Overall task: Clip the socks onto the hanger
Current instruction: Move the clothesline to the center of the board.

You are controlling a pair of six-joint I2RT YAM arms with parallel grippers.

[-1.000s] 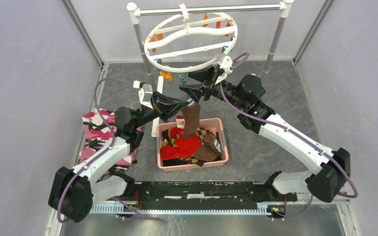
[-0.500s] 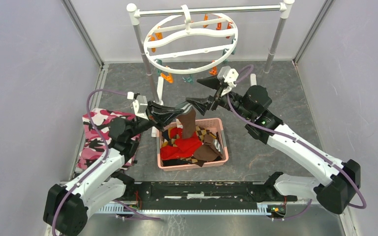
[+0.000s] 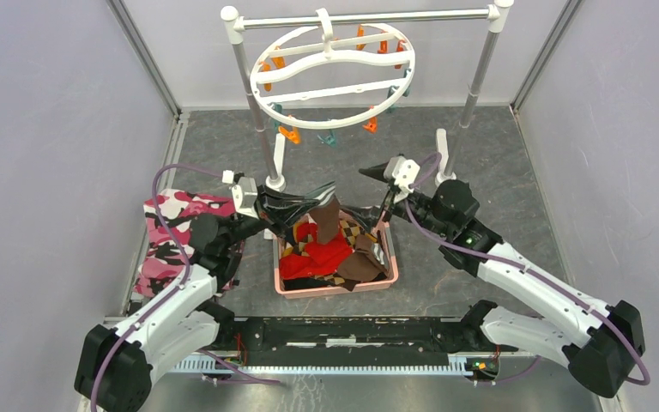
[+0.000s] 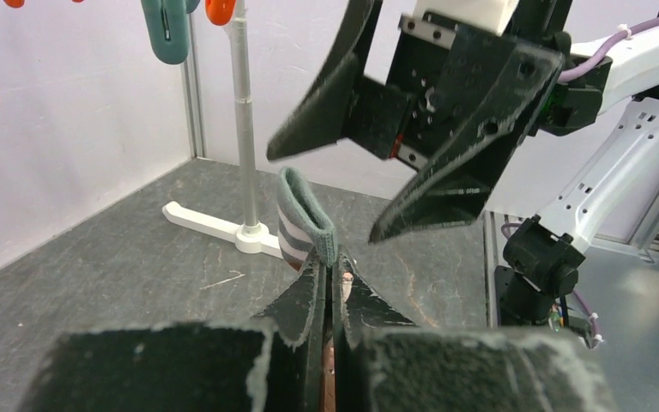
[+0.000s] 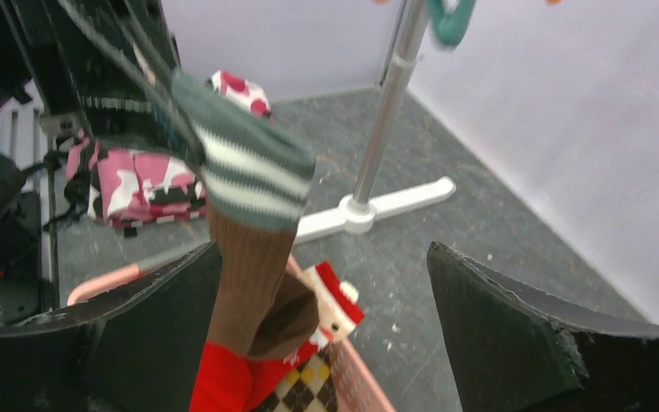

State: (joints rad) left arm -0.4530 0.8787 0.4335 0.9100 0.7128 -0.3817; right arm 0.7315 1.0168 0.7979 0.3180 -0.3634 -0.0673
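A long dark brown sock point(image 3: 329, 221) with a grey-and-white striped cuff point(image 4: 303, 220) hangs from my left gripper point(image 3: 309, 199), its foot down in the pink basket. The left gripper point(image 4: 331, 263) is shut on the cuff. In the right wrist view the sock point(image 5: 249, 257) hangs just inside the left finger. My right gripper point(image 3: 381, 190) is open and empty to the right of the sock, jaws wide point(image 5: 324, 249). Another dark brown sock point(image 3: 360, 268) lies in the basket. The white ring hanger point(image 3: 335, 125) hangs on the rail above, with orange clips point(image 3: 290, 133) and teal clips point(image 3: 328, 137).
The pink basket point(image 3: 335, 291) holds a red Santa sock point(image 3: 313, 257) and argyle socks point(image 3: 356, 232). A pink camouflage cloth point(image 3: 172, 232) lies at the left. The rack's poles point(image 3: 242, 60) and feet point(image 3: 443, 148) stand behind the basket. Pale lilac walls close in both sides.
Both grippers have come down and away from the hanger. The right gripper has pulled off to the right of the sock. The sock hangs lower, and the ring has swung back level.
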